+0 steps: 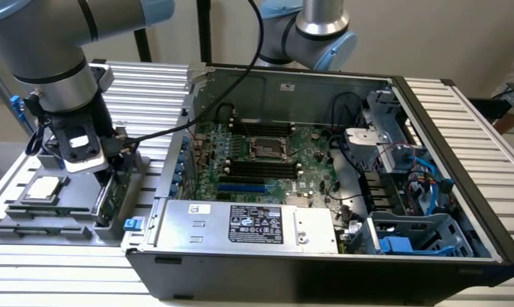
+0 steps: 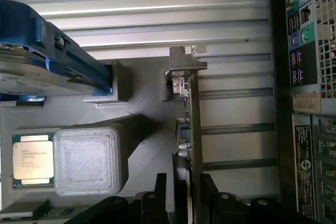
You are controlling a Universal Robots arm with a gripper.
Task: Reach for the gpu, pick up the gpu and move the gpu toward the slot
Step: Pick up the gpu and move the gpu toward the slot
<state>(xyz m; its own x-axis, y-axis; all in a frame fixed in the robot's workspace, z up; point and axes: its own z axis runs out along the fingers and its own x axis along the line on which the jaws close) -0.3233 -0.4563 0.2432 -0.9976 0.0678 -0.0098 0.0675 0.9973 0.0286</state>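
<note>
The gpu (image 2: 192,124) stands on its edge in a grey holder (image 2: 142,85), seen edge-on as a thin green card with its silver bracket (image 2: 185,62) at one end. In the exterior view the gpu (image 1: 108,195) sits at the right side of the holder (image 1: 34,220), left of the computer case. My gripper (image 2: 185,200) is half open, with one black finger (image 2: 160,192) on each side of the card's near end and a small gap on one side. The gripper (image 1: 103,167) hangs directly over the card. A blue slot (image 1: 242,188) lies on the motherboard.
A square silver processor chip (image 2: 32,159) lies in the holder beside a grey block (image 2: 86,159). A hard drive with blue rails (image 2: 52,59) sits next to them. The open computer case (image 1: 445,147) holds the motherboard (image 1: 274,160) and a silver power supply (image 1: 248,224).
</note>
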